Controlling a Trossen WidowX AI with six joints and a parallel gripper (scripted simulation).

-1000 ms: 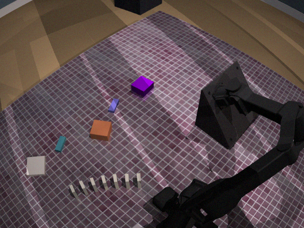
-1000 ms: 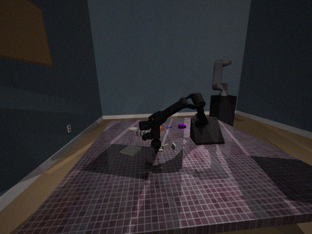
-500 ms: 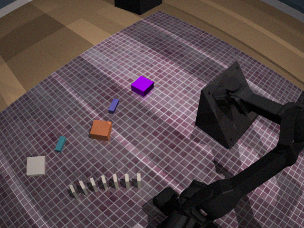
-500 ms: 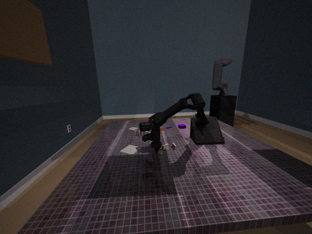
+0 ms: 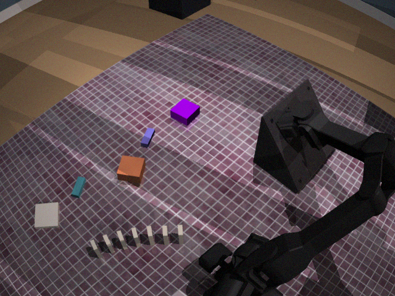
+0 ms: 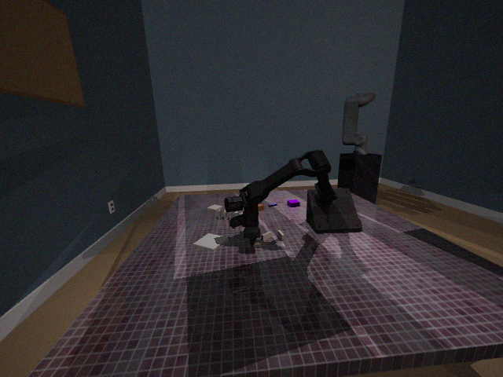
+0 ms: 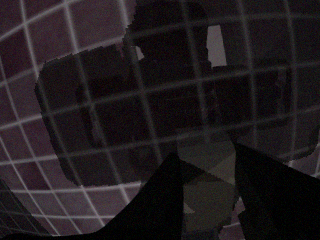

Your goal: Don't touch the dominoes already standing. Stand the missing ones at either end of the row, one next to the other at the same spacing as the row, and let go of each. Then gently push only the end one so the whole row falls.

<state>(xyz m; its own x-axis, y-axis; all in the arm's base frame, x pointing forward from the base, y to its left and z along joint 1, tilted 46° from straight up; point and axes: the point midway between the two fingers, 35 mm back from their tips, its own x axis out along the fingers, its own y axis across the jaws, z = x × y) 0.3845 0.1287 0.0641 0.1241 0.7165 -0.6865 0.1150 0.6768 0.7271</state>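
A row of several white dominoes stands upright in a slight curve, seen lower left in the top view. My gripper is low at the table, to the near side of the row, shut on a white domino. The fingers sit against both sides of it in the wrist view. That domino appears to rest on or just above the table. Two more loose white dominoes, one close by the fingers and one farther right, show in the exterior view. In the top view the arm hides the fingertips and loose dominoes.
An orange block, a purple block, a small blue block, a teal block and a white square tile lie beyond the row. Another flat white pad lies left of my gripper in the exterior view.
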